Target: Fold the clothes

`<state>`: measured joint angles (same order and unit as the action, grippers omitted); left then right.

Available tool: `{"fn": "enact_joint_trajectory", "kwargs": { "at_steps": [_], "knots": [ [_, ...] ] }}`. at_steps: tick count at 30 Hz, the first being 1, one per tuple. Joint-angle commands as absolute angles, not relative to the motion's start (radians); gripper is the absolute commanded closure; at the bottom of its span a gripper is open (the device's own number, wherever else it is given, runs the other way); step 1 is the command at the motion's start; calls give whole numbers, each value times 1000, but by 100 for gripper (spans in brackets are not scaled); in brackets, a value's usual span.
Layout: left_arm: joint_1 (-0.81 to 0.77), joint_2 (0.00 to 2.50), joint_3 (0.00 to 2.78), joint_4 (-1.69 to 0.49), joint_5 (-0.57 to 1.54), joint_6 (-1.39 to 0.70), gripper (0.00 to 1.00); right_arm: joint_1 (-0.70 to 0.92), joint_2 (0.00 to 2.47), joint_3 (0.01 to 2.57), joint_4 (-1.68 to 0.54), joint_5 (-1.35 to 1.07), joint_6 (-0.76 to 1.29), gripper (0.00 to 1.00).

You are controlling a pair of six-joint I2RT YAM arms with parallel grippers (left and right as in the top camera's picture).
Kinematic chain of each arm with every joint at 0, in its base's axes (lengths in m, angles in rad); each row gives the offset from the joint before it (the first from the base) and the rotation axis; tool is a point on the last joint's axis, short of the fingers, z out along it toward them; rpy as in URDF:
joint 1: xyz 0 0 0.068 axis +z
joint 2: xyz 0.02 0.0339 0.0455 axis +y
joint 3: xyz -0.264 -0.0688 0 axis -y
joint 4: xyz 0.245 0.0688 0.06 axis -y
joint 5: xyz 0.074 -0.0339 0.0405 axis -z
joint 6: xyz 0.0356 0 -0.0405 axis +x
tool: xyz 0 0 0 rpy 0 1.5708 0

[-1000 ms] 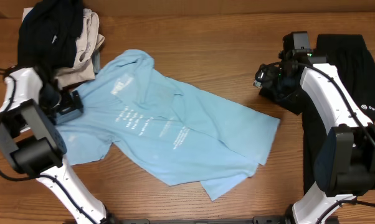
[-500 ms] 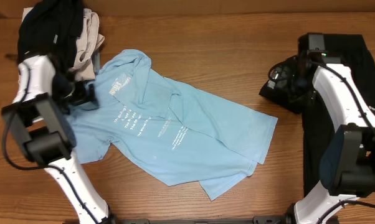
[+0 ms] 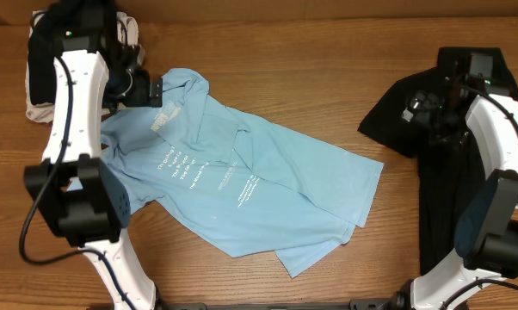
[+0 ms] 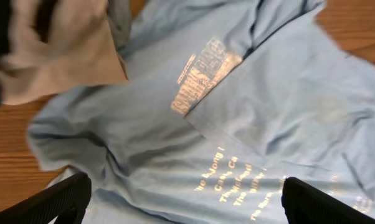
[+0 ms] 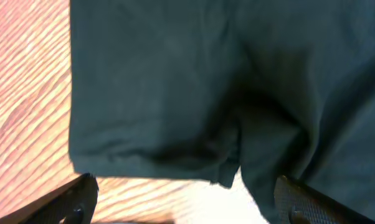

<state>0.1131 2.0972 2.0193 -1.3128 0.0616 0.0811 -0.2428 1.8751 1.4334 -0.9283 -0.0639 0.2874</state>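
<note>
Two grippers stand wide open and hold nothing, so the step in hand, I judge, is laying the shirt [image 3: 242, 185] flat before any fold. Nearest the bases, its lower edge is doubled under in a flap at the near corner, and that wants drawing out first. The shirt lies crumpled and slantwise across the middle of the table [image 3: 311, 52], lettering up. Bare wood shows at its near right and beyond it, which looks room enough to drag it square. At the right, the right gripper [image 3: 418, 108] hovers over a black garment [image 3: 465, 198] that runs down the table's right side, apart from the shirt, and it is best lifted clear of that cloth. Farther off, the left gripper [image 3: 156, 89] hangs over the shirt's collar end, the neck print just ahead of its fingers. A pinch on a single shoulder edge would likely serve better than one on bunched cloth. Farthest left, the pile [image 3: 65, 34] of black and beige cloth overlaps the shirt's edge, so a careless pull could drag it along.
</note>
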Motion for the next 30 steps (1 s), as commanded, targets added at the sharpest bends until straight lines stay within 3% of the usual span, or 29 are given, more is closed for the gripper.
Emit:
{"fn": "enact_joint_trajectory", "kwargs": {
  "at_steps": [1, 15, 30],
  "knots": [
    [117, 2053, 2034, -1317, 47, 65, 0, -254, 1889, 1382, -893, -84, 282, 6],
    [53, 2012, 2034, -1313, 131, 52, 0, -289, 2064, 1345, -805, -104, 339, 9],
    [12, 2012, 2034, -1331, 131, 68, 0, -542, 2099, 1356, -682, -110, 364, 6]
  ]
}}
